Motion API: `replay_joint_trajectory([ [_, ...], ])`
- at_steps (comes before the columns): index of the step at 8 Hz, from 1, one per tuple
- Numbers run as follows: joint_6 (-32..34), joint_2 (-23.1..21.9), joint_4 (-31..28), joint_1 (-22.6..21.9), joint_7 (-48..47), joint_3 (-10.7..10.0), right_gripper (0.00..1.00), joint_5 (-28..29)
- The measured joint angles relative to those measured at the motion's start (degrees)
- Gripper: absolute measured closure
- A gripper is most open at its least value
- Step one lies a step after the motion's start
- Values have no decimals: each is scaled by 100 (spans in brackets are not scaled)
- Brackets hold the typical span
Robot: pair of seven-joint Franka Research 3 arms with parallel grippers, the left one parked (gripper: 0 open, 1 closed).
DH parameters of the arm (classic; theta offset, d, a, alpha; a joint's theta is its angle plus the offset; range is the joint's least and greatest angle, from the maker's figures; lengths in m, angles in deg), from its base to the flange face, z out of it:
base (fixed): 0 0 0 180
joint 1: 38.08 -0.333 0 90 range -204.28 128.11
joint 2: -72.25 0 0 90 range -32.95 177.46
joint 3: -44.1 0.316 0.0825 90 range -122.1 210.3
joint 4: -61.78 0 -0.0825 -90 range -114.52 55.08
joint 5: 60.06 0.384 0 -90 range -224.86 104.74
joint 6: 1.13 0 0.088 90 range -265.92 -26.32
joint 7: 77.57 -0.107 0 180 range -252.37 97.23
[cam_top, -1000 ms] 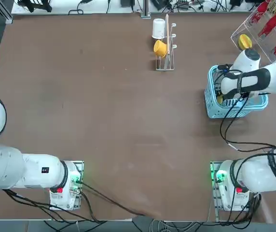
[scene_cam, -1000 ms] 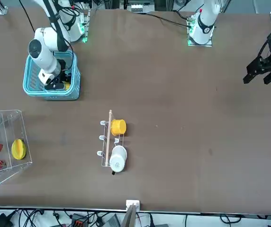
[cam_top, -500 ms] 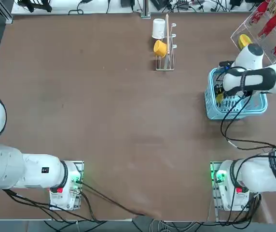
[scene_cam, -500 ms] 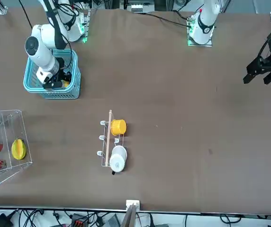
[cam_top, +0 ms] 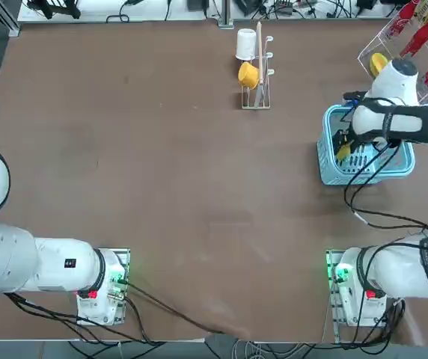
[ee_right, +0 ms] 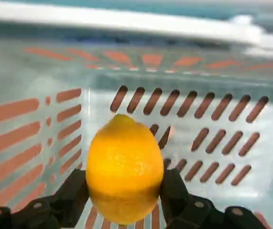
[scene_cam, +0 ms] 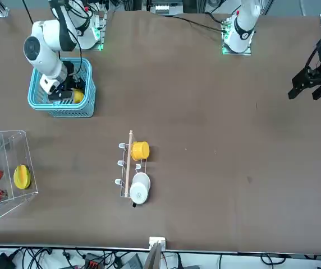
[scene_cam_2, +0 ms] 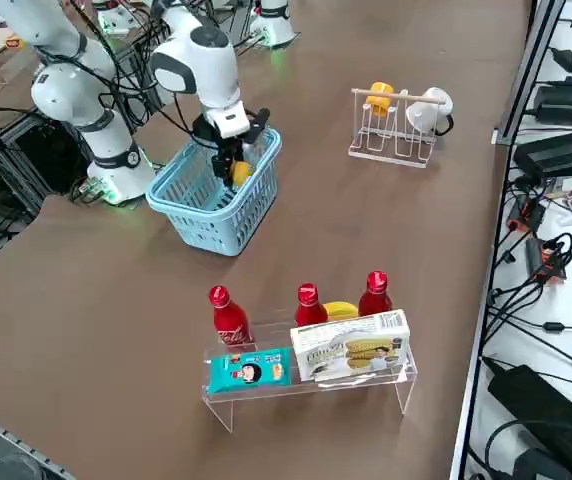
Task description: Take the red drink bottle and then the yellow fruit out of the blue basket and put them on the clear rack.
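1. Right gripper [ee_right: 124,200] is clamped on the small oval yellow lemon-like fruit [ee_right: 124,167], one black finger on each side low on its belly, so the fruit sits upright between them and cannot roll out.
2. The fruit hangs inside the light blue slotted plastic basket [cam_top: 326,161], clear of its floor as far as the wrist view shows; the lift out looks started, not finished.
3. The gripper points straight down into the basket, probably to clear the walls.
4. No red bottle shows in the basket. Three small red bottles with pale necks [scene_cam_2: 309,305] stand on the clear acrylic rack [scene_cam_2: 396,375], near the basket, so that step looks done.
5. A larger yellow fruit [scene_cam_2: 342,311] already lies on the rack between two bottles; free space for the lemon is tight.
6. A wire cup stand [cam_top: 257,101] stands well apart from the basket, uninvolved.
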Motion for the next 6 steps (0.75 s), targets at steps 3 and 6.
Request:
replay_joint_trajectory([
  [3,1486,-709,569,279,1,-29,18,-450],
  [6,2793,-903,1722,456,47,-66,18,-738],
])
